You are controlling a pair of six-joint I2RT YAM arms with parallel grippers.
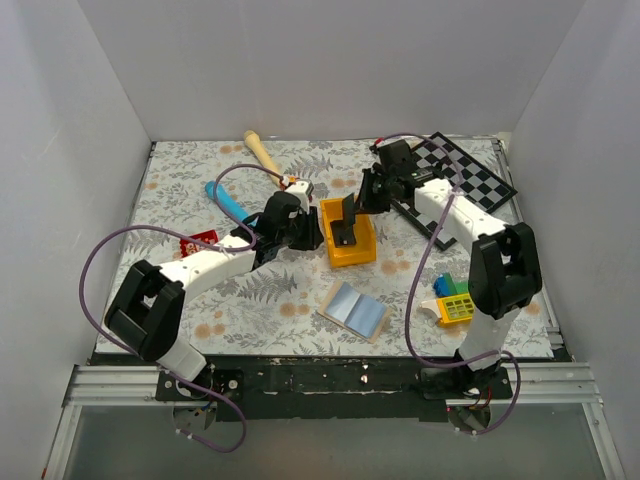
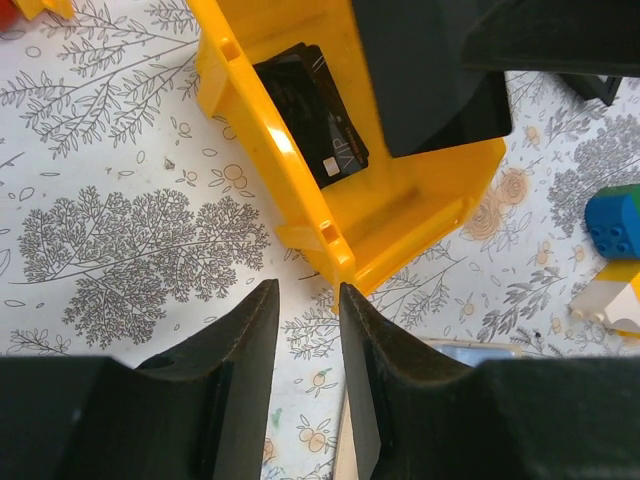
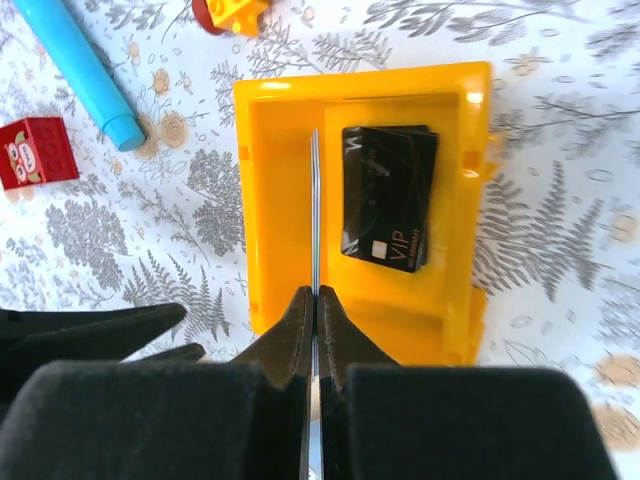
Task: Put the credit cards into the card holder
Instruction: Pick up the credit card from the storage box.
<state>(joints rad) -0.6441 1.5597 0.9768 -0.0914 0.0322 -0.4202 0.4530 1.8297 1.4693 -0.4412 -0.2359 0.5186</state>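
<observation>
My right gripper (image 1: pixel 362 198) (image 3: pixel 315 295) is shut on a black credit card (image 1: pixel 346 218), held on edge above the yellow-orange bin (image 1: pixel 362 256); the right wrist view shows it as a thin line (image 3: pixel 313 200). More black credit cards (image 3: pixel 390 197) (image 2: pixel 318 115) lie flat in the bin. My left gripper (image 1: pixel 312 238) (image 2: pixel 308 290) is open by a narrow gap and empty, well above the table at the bin's corner (image 2: pixel 345 262). The card holder (image 1: pixel 353 308) lies open, pale blue lining up, in front of the bin.
A blue marker (image 1: pixel 228 200), a wooden stick (image 1: pixel 262 152) and a red block (image 1: pixel 200 243) lie left of the bin. A chessboard (image 1: pixel 465 178) is at the back right. Coloured blocks (image 1: pixel 452 300) sit by the right arm's base.
</observation>
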